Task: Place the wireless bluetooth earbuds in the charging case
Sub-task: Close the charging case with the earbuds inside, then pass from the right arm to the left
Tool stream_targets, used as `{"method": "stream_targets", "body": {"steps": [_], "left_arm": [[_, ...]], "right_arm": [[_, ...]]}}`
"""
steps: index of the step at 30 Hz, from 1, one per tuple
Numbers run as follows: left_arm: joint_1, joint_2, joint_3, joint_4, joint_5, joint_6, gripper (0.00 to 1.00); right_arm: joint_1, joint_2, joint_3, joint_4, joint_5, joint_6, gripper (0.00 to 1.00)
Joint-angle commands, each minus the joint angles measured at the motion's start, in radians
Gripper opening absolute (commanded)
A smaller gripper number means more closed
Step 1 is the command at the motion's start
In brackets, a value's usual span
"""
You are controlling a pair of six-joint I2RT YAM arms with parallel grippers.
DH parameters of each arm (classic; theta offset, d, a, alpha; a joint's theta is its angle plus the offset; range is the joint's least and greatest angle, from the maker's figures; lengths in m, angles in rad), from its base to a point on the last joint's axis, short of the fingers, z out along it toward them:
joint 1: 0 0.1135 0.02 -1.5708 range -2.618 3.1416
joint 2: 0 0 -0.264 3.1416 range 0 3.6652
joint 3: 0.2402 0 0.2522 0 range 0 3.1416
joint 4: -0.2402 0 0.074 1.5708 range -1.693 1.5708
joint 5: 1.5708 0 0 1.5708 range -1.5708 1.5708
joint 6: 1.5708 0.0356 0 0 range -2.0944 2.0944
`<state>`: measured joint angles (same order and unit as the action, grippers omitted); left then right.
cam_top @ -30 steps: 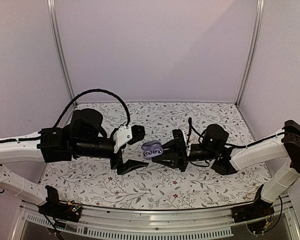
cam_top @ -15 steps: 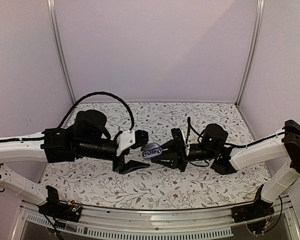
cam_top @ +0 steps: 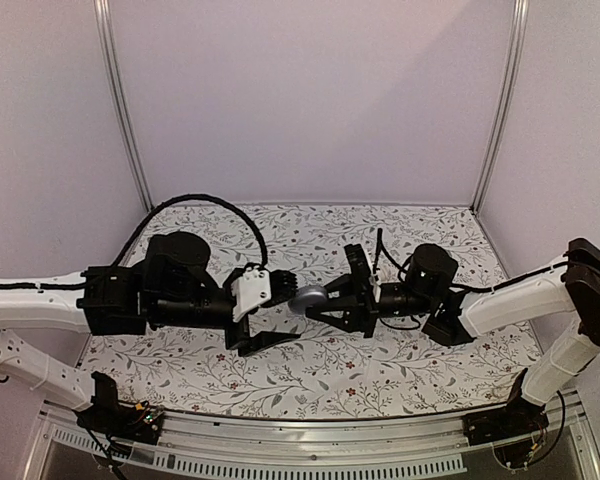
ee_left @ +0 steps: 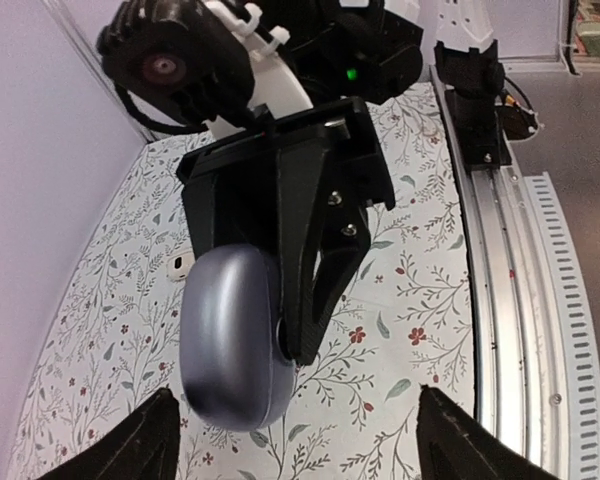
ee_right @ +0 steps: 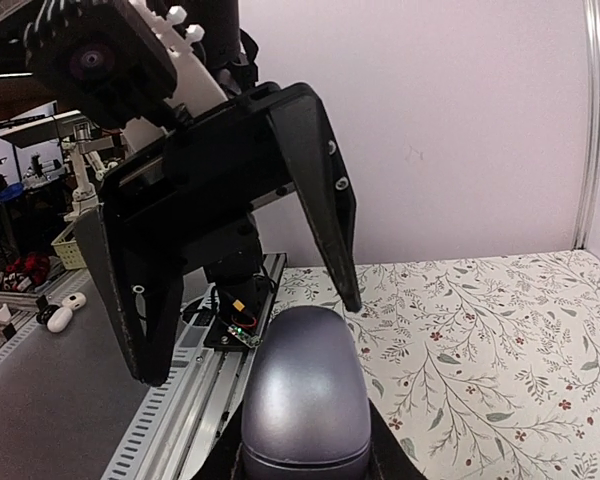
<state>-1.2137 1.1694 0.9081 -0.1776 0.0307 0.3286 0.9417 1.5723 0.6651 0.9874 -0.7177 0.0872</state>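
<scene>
Lavender-grey and glossy, the case (cam_top: 308,297) is a smooth, rounded pebble of hard plastic, held in the air above the tabletop (cam_top: 380,370) between the two arms. Its lid looks shut, with only a thin seam showing, and no earbuds are in sight. I judge they are already inside, so little seems left beyond setting the case down. The right pincer (cam_top: 325,300) is clamped on one end of the case with black, angular fingers. The left pincer (cam_top: 288,310) faces it, spread wide and holding nothing. A matte floral print covers the tabletop.
</scene>
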Motion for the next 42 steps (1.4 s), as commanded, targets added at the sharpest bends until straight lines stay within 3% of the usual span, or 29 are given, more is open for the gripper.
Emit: {"method": "stream_targets", "body": {"steps": [1, 3, 8, 13, 17, 23, 29, 42], "left_arm": [[-0.011, -0.105, -0.061, 0.112, -0.164, -0.048, 0.9], [-0.004, -0.139, -0.087, 0.158, -0.276, -0.086, 0.99], [0.049, -0.215, -0.15, 0.269, -0.449, -0.24, 1.0], [0.187, -0.248, -0.162, 0.195, -0.429, -0.45, 1.0], [0.241, -0.237, -0.145, 0.105, -0.422, -0.514, 1.0], [0.228, -0.154, -0.115, 0.058, -0.274, -0.399, 1.0], [0.031, -0.028, -0.108, 0.131, -0.374, -0.191, 1.0], [-0.018, 0.147, -0.024, 0.32, -0.389, 0.047, 0.95]], "right_arm": [[-0.032, -0.005, 0.022, 0.007, 0.046, 0.046, 0.0], [-0.04, -0.011, 0.027, -0.024, 0.05, 0.056, 0.0], [-0.059, -0.041, 0.025, -0.102, 0.066, 0.071, 0.0], [-0.101, -0.083, 0.003, -0.158, 0.081, 0.103, 0.0], [-0.135, -0.107, 0.003, -0.214, 0.078, 0.136, 0.0], [-0.183, -0.119, 0.032, -0.325, 0.057, 0.209, 0.0], [-0.183, -0.12, 0.083, -0.452, 0.048, 0.24, 0.0], [-0.182, -0.128, 0.107, -0.427, -0.027, 0.422, 0.01]]}}
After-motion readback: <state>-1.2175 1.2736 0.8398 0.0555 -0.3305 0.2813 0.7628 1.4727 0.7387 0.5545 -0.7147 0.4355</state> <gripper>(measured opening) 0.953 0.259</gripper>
